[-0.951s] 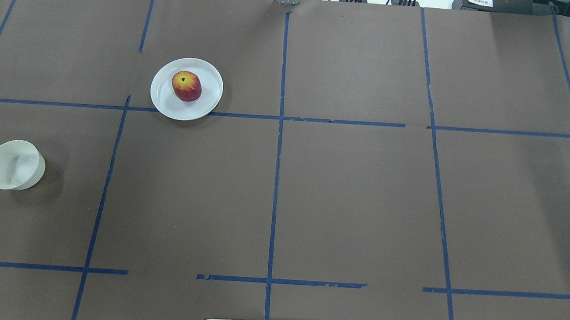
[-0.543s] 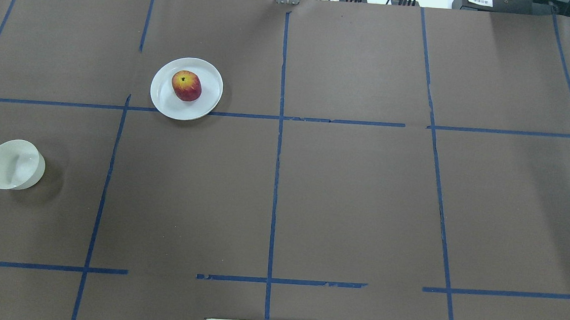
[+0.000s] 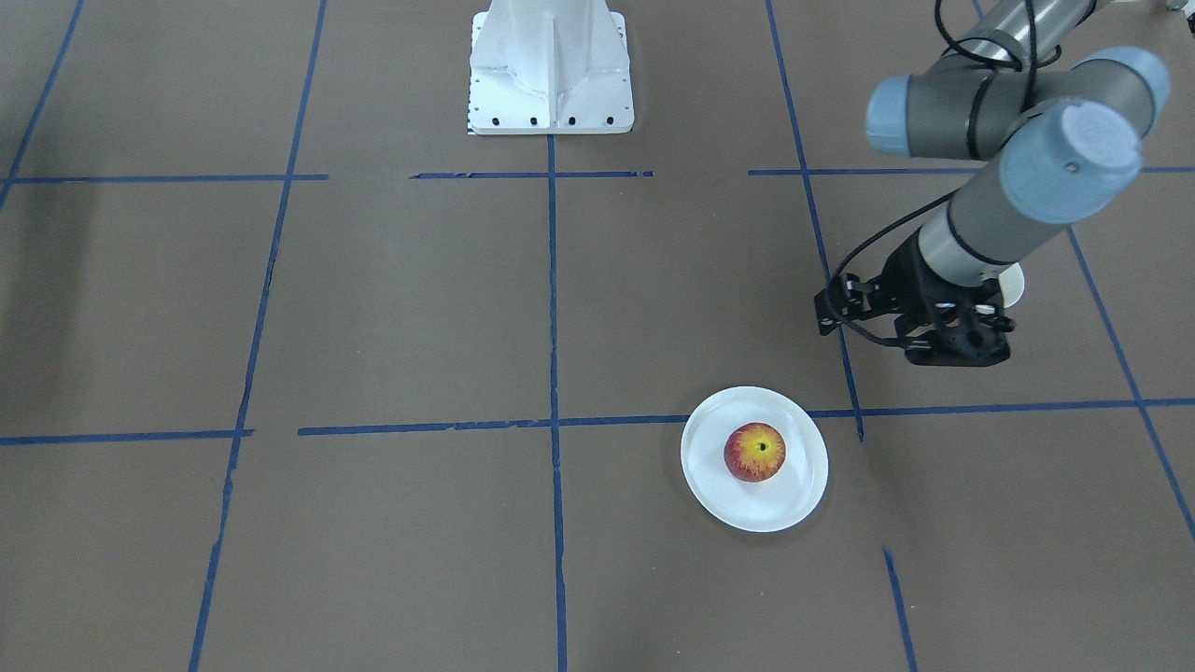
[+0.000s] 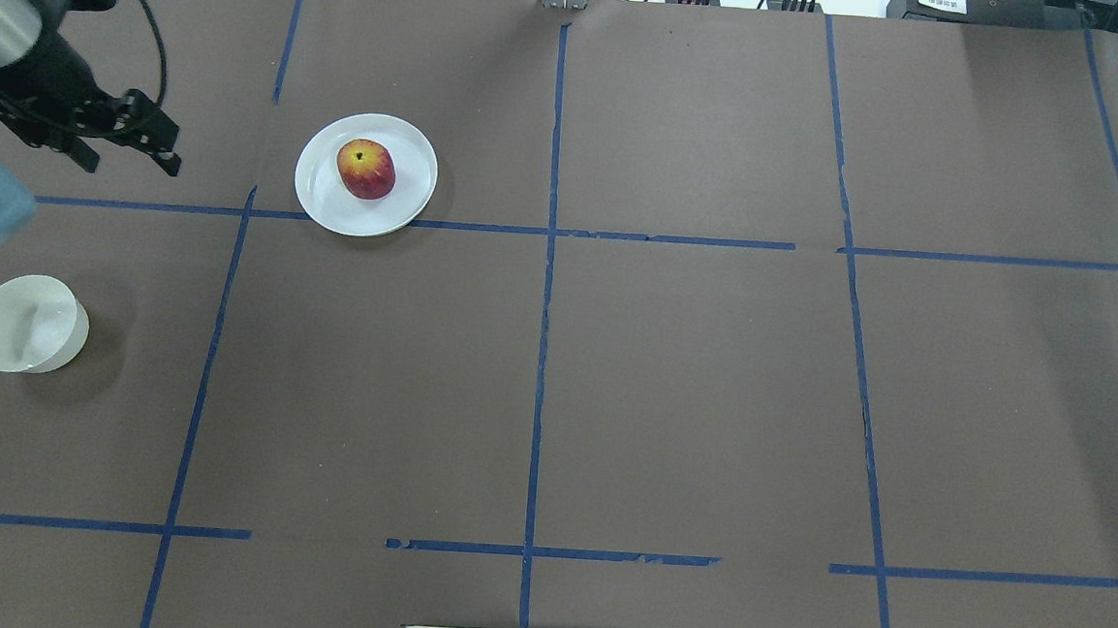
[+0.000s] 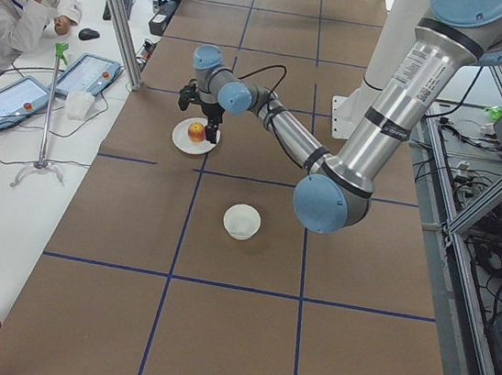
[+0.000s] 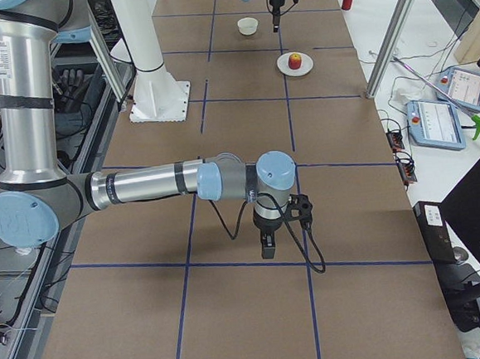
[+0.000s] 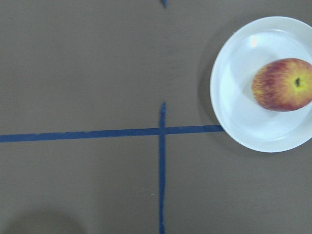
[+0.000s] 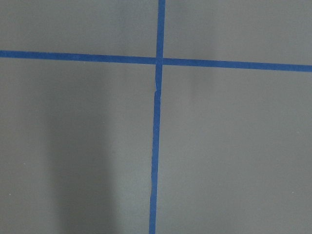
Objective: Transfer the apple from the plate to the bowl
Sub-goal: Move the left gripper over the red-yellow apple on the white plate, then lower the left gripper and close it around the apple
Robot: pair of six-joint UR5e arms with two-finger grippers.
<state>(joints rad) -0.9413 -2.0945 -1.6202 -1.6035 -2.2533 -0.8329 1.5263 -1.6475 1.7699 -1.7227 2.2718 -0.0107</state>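
Observation:
The red apple [image 4: 366, 168] with its yellow stem patch lies on the white plate [image 4: 319, 197] at the far left-centre of the table. It also shows in the front view [image 3: 754, 452] and the left wrist view [image 7: 283, 85]. The cream-white bowl [image 4: 29, 323] stands empty near the left edge, apart from the plate. My left gripper [image 4: 130, 162] hovers open and empty above the table, to the left of the plate and beyond the bowl. My right gripper [image 6: 266, 248] shows only in the exterior right view, low over bare table; it is open.
Brown paper with blue tape lines covers the table. The robot's white base [image 3: 551, 65] stands at the near edge. In the front view the left arm [image 3: 1018, 177] hides most of the bowl. An operator [image 5: 11, 8] sits beyond the far edge beside tablets and a metal post.
The left arm and gripper have come into the overhead view from the left edge; earlier they were out of view. Apple, plate and bowl have not moved.

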